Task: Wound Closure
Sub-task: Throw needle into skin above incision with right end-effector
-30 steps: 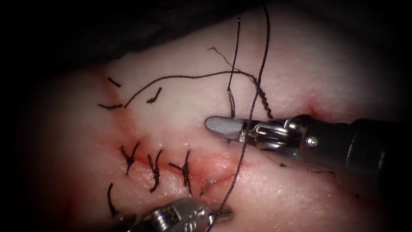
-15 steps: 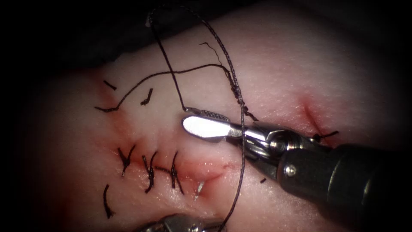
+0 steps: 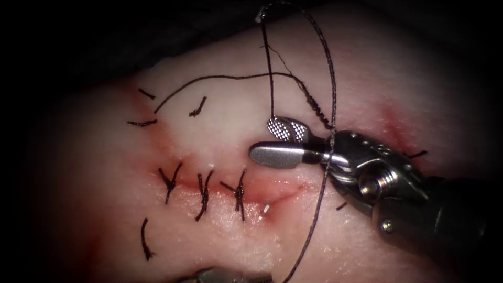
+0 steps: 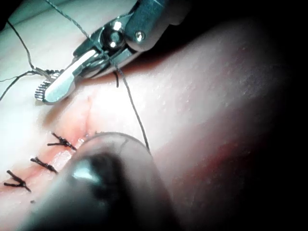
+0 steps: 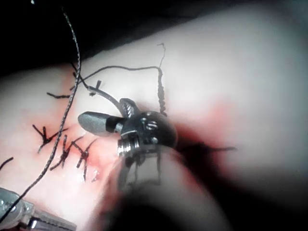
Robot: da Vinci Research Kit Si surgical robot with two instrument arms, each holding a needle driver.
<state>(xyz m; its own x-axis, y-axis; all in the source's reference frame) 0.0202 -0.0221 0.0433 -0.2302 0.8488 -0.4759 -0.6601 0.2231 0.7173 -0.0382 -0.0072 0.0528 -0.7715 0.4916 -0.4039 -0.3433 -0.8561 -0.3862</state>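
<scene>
Dark surroundings [image 3: 78, 36], central pool of light.

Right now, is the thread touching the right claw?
Touching. Endoscope view: the thread drapes across the right claw at its hinge, bending there.

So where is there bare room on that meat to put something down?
Bare tissue lies above the right end effector, right of the thread loop, and below the stitches toward the left end effector. Crowded: the cut at its open end, where thread crosses; loose thread ends upper left.
</scene>
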